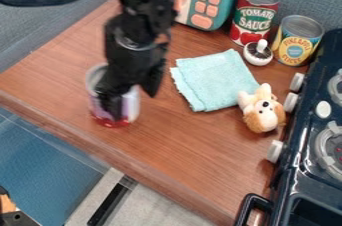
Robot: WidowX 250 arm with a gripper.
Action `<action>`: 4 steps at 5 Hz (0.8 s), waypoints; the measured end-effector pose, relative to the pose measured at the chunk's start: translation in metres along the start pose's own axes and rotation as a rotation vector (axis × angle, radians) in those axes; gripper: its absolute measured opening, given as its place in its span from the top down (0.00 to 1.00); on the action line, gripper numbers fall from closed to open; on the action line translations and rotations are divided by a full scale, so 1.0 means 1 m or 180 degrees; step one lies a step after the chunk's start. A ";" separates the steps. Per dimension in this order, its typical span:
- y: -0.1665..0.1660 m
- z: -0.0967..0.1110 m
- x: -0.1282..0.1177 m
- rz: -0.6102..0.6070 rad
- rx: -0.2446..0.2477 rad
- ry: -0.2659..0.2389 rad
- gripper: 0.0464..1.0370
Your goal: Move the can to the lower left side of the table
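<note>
Here's your gripper (137, 106), hanging right over the can (131, 106) on the left part of the bench (194, 142), close to the near edge. Your fingers (153, 81) are spread: one reaches down across the can's near face, the other stands out past its right side. Whether both touch the metal, you can't tell from here. The can looks upright, its rim (95, 71) peeking out left of the arm.

So the can is already moving along with you, and it's all about centring! Bring the can squarely between both fingers before you squeeze, because that right-hand finger looks set wide, and a lopsided close could twist the can or tip it. Go low on the wall, keep the wrist level, then close gently; the smooth, round side may want to roll out of a shallow pinch.

Once it's secure, you need only a short trip, by the look of it: ease it toward the left, barely lifting. Mind the bench's edge, though, it runs at a slant and falls away quickly there. Set the base down flat, let go evenly, and rise straight up. The towel (215, 80) and the stuffed dog (262, 112) lie to the right, well out of your path.
</note>
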State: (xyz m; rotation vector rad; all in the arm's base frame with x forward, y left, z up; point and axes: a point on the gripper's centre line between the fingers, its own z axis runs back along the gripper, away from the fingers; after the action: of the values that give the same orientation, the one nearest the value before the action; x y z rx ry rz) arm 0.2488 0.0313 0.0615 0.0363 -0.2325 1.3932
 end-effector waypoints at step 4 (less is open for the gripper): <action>-0.003 -0.023 0.104 0.0553 0.0325 -0.0359 0.04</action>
State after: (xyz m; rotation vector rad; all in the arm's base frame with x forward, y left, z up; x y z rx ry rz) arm 0.2712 0.1356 0.0588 0.1832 -0.2629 1.5773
